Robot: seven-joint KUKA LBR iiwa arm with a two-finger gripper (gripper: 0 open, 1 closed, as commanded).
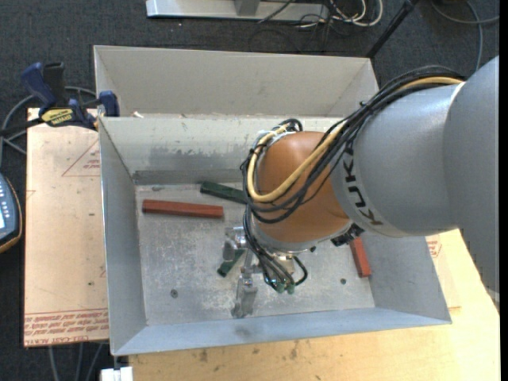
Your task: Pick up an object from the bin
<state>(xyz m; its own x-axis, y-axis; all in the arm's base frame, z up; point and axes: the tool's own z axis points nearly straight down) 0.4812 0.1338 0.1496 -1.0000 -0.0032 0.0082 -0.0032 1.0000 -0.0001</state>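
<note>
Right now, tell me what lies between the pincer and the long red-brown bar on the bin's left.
A small dark green piece lies close beside the pincer on the side towards the red-brown bar; beyond it, bare bin floor.

Grey KUKA arm (429, 165) enters from right. Cables (381, 98) looped over orange wrist cover (298, 185). Gripper (244, 272) points down, low near middle of bin (119, 213) front wall.
</note>
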